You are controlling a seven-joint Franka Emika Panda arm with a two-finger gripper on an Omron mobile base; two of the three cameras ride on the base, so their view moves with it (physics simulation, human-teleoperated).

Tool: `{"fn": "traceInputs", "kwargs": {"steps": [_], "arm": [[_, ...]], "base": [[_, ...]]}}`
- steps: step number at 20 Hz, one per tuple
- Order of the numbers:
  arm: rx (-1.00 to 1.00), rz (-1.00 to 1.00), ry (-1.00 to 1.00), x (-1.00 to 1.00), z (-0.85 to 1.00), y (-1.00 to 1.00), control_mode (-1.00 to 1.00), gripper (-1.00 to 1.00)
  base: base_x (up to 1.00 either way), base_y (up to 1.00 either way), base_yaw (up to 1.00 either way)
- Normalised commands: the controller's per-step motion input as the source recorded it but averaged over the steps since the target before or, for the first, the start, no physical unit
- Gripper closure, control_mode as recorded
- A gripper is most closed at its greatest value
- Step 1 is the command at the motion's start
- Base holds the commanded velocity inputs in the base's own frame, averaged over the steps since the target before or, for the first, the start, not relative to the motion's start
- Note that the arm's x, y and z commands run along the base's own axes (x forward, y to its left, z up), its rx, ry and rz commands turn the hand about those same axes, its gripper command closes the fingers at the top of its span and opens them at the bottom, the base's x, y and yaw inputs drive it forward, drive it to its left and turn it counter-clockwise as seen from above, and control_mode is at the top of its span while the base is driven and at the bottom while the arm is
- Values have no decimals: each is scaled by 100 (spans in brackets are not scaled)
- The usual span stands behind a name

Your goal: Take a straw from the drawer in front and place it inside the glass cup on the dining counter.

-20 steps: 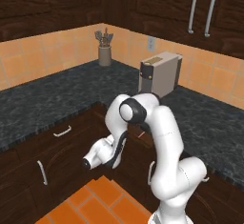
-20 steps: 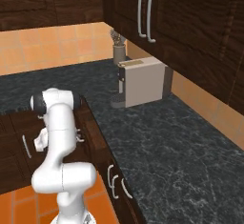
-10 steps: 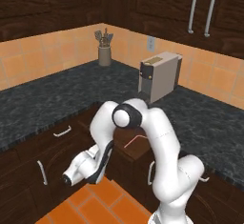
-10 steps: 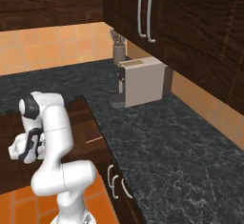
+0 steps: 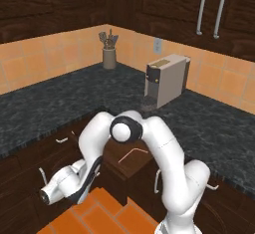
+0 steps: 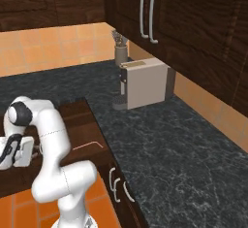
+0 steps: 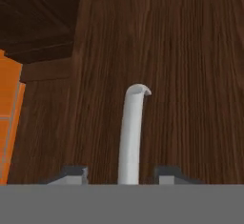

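The dark-brown drawer [image 5: 119, 164] [image 6: 72, 125] stands pulled out below the black counter. Inside it lies the thin pinkish straw [image 5: 133, 153] [image 6: 88, 145] on the wooden bottom. My gripper [image 7: 121, 173] is low at the drawer's front. Its fingertips [image 7: 74, 173] stand on either side of the curved silver handle [image 7: 131, 132], with a gap on each side, so it is open and grips nothing. In the left base view the hand [image 5: 64, 187] hangs low beside the open drawer. The glass cup and the dining counter are out of view.
A beige coffee machine [image 5: 167, 80] [image 6: 144, 82] and a utensil holder [image 5: 109, 56] stand on the black speckled counter [image 6: 169, 149]. Upper cabinets with vertical silver handles [image 5: 213, 10] hang above. Lower cabinet doors [image 6: 118, 186] flank the drawer. Orange floor tiles [image 5: 107, 215] lie below.
The hand has drawn back and down, and the drawer has slid out with it, baring the straw. The jaws have parted from the handle.
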Motion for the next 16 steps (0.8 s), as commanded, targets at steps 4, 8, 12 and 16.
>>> {"fn": "traceInputs", "kwargs": {"steps": [4, 8, 12, 16], "arm": [[34, 0, 29, -47, 60, 1, -100, -100], [41, 0, 14, -65, 90, -12, -100, -100], [37, -2, 5, -16, 100, -66, -100, -100], [35, -10, 20, 26, 100, -74, -100, -100]], "base": [[0, 0, 0], [0, 0, 0], [0, 0, 0], [0, 0, 0]]}}
